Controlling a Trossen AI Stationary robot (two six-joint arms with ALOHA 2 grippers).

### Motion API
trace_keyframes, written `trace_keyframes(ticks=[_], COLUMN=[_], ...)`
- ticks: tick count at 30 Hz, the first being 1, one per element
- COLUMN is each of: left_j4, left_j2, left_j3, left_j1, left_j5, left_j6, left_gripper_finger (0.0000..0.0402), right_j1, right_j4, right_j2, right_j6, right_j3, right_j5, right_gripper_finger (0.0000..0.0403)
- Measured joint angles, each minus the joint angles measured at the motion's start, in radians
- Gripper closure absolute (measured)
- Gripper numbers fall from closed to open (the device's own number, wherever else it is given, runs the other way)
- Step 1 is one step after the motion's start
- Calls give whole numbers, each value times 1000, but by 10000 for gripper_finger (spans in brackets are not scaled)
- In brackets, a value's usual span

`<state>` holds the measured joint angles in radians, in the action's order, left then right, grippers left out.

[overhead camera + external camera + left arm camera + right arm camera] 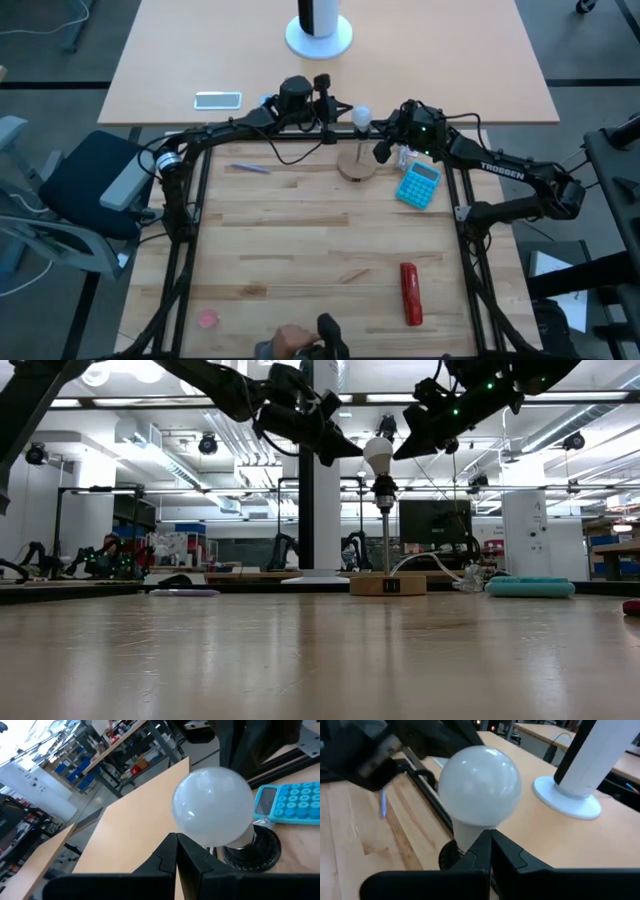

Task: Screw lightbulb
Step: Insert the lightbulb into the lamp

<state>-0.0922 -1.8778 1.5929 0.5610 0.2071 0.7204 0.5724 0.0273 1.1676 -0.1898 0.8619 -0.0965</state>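
Left gripper and right gripper, both pinched closed and empty, flank the lightbulb in the high view, atop the post of a wooden disc beside a blue calculator. Low view: bulb seated upright over a plank table, workshop behind. Wrist views: smooth frosted glass, likely light, slippery, fragile; grasp the widest part gently.

blue calculator – on the wooden table, just beside round wooden disc | red cylindrical object – near front right | small pink disc – front left | white phone and large white cylinder on round base – far tan table
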Motion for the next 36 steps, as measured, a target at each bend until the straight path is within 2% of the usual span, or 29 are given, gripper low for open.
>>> trace_keyframes(ticks=[7, 9, 11, 15, 23, 26, 36], left_j4=[58, 76, 101, 112, 91, 56, 23], left_j2=[33, 35, 35, 35, 34, 20, 5], left_j3=[0, 0, 0, 0, 0, 0, 0], left_j1=[1, 2, 2, 1, 0, 0, -4], left_j5=[-7, -5, 20, 103, 133, 168, 176], left_j6=[-1, -1, -1, -2, -15, -26, -31], left_gripper_finger=[401, 401, 401, 401, 401, 401, 401], right_j1=[1, 1, 1, 2, 2, 1, 1], right_j4=[4, 6, 6, 22, 101, 101, 58], right_j2=[-5, -7, -7, -7, -7, -7, -10], right_j6=[-11, -11, -18, -50, -89, -90, -65], right_j3=[0, 0, 0, 0, 0, 0, 0], right_j5=[-8, -43, -89, -104, -52, -53, -29], right_gripper_finger=[403, 403, 403, 403, 403, 403, 403])
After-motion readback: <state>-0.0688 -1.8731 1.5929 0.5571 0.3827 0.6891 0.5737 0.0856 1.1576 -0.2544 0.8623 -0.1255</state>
